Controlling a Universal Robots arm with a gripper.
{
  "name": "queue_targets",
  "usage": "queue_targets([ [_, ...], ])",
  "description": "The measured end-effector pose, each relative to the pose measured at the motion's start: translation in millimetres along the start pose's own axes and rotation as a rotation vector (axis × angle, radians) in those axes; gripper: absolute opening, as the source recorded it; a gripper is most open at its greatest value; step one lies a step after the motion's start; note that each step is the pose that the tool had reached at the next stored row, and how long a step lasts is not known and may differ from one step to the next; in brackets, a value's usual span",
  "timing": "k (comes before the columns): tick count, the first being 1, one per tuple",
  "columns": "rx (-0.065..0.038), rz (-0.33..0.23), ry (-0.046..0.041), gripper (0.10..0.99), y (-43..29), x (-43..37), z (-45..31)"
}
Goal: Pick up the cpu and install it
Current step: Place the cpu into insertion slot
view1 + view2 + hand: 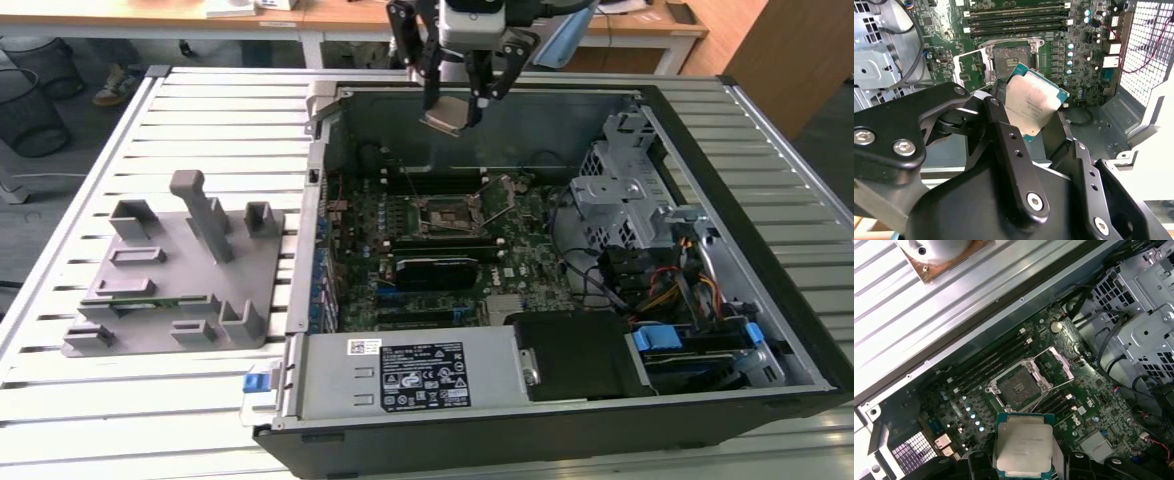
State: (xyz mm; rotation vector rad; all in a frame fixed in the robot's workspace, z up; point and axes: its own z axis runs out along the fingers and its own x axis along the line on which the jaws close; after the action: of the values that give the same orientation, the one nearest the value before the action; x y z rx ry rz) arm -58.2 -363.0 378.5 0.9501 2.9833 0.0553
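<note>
Jaws clamped on the cpu [1031, 102] by two opposite edges, chip tilted between them. It hangs in the air over the far edge of the motherboard [523, 262], apart from the socket [1016, 387]. Both wrist views show the cpu's silvery top and green rim, plus the socket lying open with its metal frame swung up. The exterior view adds the computer case [534, 452] with its side open, on the slatted bench [200, 110], and a grey fixture [174, 275] near the bench's edge on the exterior view's left. Count: one cpu, one socket, one case, one fixture.
</note>
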Motion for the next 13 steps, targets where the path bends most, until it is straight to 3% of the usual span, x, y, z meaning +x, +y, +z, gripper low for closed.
queue_targets([
  [13, 0.000, 0.149, -0.0059, 0.529, 0.0, 0.0, 0.4],
])
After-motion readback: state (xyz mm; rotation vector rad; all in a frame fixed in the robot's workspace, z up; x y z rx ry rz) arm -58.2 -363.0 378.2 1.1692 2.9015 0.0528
